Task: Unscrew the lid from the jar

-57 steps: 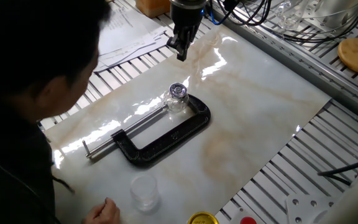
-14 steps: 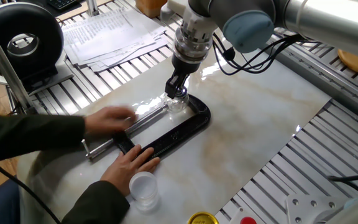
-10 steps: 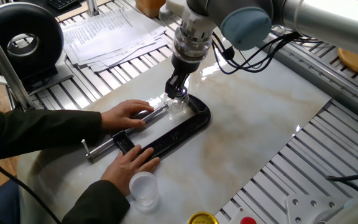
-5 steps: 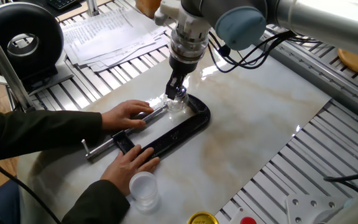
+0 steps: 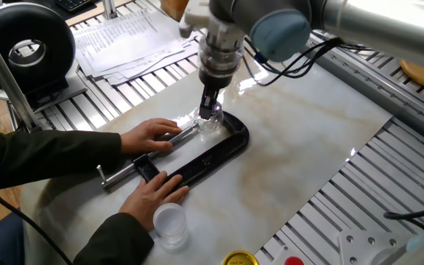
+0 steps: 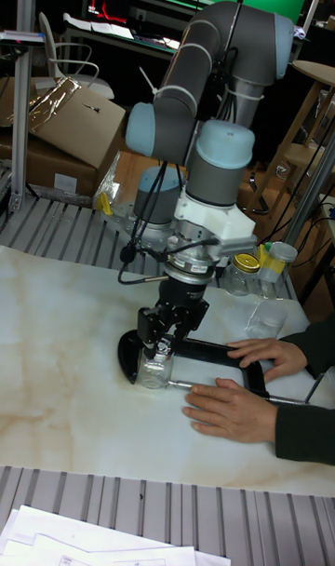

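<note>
The small clear jar [image 5: 207, 125] [image 6: 154, 372] stands upright on the marble board, held in the mouth of a black C-clamp [image 5: 206, 157] [image 6: 216, 351]. Its shiny lid [image 5: 211, 113] [image 6: 157, 351] sits on top, mostly covered by the fingers. My gripper [image 5: 210, 110] [image 6: 159, 344] points straight down from above and is shut on the lid. A person's hands [image 5: 150, 135] [image 6: 236, 411] press on the clamp's screw bar and frame.
A frosted clear cup [image 5: 170, 223] [image 6: 265, 318] stands near the person's hand. A gold-yellow lid [image 5: 240, 258] lies at the front edge. Papers [image 5: 127, 37] and a black reel [image 5: 28, 48] sit at the back left; cables [image 5: 322, 44] trail behind the arm.
The gripper came almost straight down onto the lid and the person's hands settled on the clamp. In the last second the wrist has turned while staying on the lid.
</note>
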Robot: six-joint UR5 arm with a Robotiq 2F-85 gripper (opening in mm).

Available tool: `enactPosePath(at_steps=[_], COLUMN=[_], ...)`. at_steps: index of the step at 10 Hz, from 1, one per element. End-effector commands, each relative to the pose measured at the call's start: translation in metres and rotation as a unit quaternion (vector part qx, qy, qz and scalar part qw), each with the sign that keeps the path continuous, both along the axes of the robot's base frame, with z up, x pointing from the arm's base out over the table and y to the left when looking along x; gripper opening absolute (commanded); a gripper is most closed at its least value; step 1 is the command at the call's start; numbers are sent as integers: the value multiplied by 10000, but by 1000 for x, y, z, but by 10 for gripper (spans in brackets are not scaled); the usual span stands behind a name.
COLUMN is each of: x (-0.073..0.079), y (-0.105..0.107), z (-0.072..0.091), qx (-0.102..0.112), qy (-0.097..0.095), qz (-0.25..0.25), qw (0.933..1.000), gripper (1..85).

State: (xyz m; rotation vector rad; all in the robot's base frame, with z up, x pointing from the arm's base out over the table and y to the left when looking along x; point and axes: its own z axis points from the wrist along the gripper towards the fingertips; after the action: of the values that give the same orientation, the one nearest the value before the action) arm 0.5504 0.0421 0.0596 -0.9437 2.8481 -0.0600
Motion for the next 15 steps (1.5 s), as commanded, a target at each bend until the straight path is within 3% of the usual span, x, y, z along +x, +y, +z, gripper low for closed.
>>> enactPosePath(at_steps=[1,4,5,7,9,11,12,14,15], x=[4,-14,-8,14,19,4,-3,-3,11], y=[18,0,0,7,-4,-21,-20,-9,16], z=[-3,18,13,-6,-8,27,39,34,26], qx=[-129,-313,-273,-167,-152,-615,-641,-510,-566], qy=[-53,208,178,-99,-253,5,99,15,-247], qz=[293,1041,1352,1997,2532,2844,2940,3012,2769], qw=[9995,9939,9903,9797,9670,9567,9536,9522,9589], gripper=[13,13,13,13,13,13,13,13,13])
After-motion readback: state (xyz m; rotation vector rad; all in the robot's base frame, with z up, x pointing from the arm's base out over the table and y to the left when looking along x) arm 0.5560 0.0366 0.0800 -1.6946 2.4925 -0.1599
